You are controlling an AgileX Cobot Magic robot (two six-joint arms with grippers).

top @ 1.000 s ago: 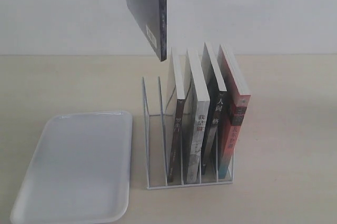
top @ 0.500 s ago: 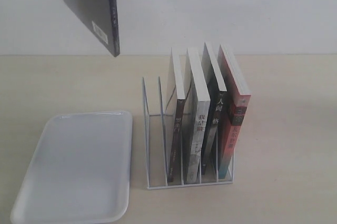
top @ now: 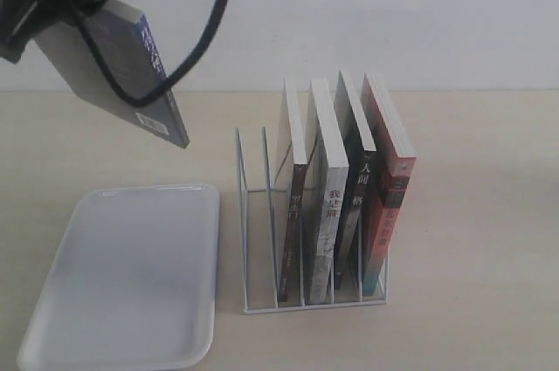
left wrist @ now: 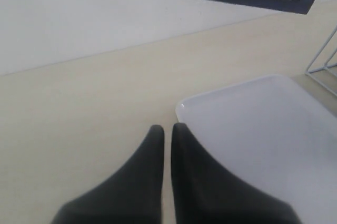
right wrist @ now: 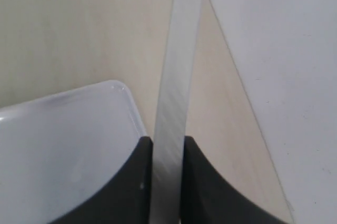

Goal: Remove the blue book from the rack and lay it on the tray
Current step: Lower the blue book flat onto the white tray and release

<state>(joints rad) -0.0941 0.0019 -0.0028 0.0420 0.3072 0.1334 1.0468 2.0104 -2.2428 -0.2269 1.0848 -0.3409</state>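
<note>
Right gripper (right wrist: 167, 145), reaching across to the left side of the scene, is clamped on the blue book (top: 122, 74), with the white page edge pinched between its fingers. The book hangs tilted in the air, barcode corner lowest, above the far end of the tray (top: 131, 284) and well clear of the rack (top: 253, 240). Left gripper (left wrist: 167, 132) has its fingers together, holding nothing, near a tray corner. To do this well, the book likely needs tipping flatter while lowering, so the low corner lands inside the rim. Release should come only once the cover rests flat.
</note>
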